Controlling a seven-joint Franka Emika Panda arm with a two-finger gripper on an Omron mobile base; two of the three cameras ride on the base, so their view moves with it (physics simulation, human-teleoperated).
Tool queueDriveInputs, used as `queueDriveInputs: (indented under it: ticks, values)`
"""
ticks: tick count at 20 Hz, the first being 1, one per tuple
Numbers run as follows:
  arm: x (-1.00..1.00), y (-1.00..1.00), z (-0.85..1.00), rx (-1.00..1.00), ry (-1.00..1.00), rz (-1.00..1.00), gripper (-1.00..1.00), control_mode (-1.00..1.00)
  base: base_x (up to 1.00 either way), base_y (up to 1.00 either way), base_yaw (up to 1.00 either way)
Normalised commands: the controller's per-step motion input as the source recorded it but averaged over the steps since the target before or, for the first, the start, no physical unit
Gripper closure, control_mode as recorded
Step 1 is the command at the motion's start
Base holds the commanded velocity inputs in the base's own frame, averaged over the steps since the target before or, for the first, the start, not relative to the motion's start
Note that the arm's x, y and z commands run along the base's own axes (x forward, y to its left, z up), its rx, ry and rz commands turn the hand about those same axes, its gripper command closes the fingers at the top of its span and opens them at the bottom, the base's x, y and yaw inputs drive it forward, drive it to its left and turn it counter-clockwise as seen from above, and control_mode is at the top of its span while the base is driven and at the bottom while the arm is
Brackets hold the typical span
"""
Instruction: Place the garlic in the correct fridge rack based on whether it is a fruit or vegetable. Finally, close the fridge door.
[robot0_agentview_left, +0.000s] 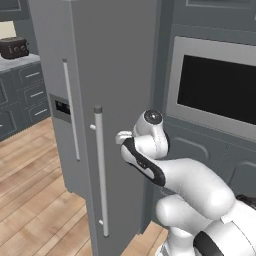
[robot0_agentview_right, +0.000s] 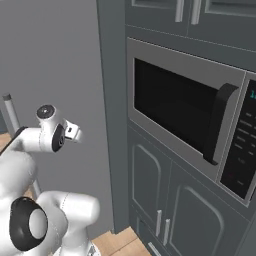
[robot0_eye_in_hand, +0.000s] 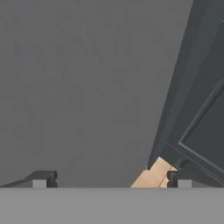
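Observation:
The fridge door (robot0_agentview_left: 120, 75) is a tall plain grey panel with a long vertical silver bar handle (robot0_agentview_left: 100, 170). It stands across the compartment, so no interior shows; the garlic and the fridge rack are hidden behind it. My hand (robot0_agentview_left: 126, 137) sits close to the door's right part, to the right of the handle. In the hand view my gripper (robot0_eye_in_hand: 111, 179) faces the flat grey door (robot0_eye_in_hand: 83, 87). Its fingertips (robot0_eye_in_hand: 43, 178) are far apart with nothing between them, so it is open.
The other fridge door with a dark display panel (robot0_agentview_left: 62, 107) is to the left. A built-in microwave (robot0_agentview_right: 180, 105) and dark grey cabinet doors (robot0_agentview_right: 150, 185) stand right of the fridge. A toaster (robot0_agentview_left: 14, 47) sits on the far left counter. Wooden floor (robot0_agentview_left: 35, 200) lies below.

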Motion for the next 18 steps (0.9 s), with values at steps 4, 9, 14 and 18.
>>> queueDriveInputs:
  ticks: [4, 9, 14, 18]
  values:
    - [0.53, 0.19, -0.04, 0.00, -0.06, 0.00, -1.00, -1.00, 0.00, 0.00, 0.00]
    - [0.46, 0.21, -0.02, 0.00, -0.07, -0.03, -1.00, -1.00, 0.00, 0.00, 0.00]
    - [0.39, 0.29, 0.00, 0.00, -0.05, -0.12, -1.00, -1.00, 0.00, 0.00, 0.00]
    - [0.34, 0.28, 0.00, 0.00, -0.03, -0.21, -1.00, -1.00, 0.00, 0.00, 0.00]
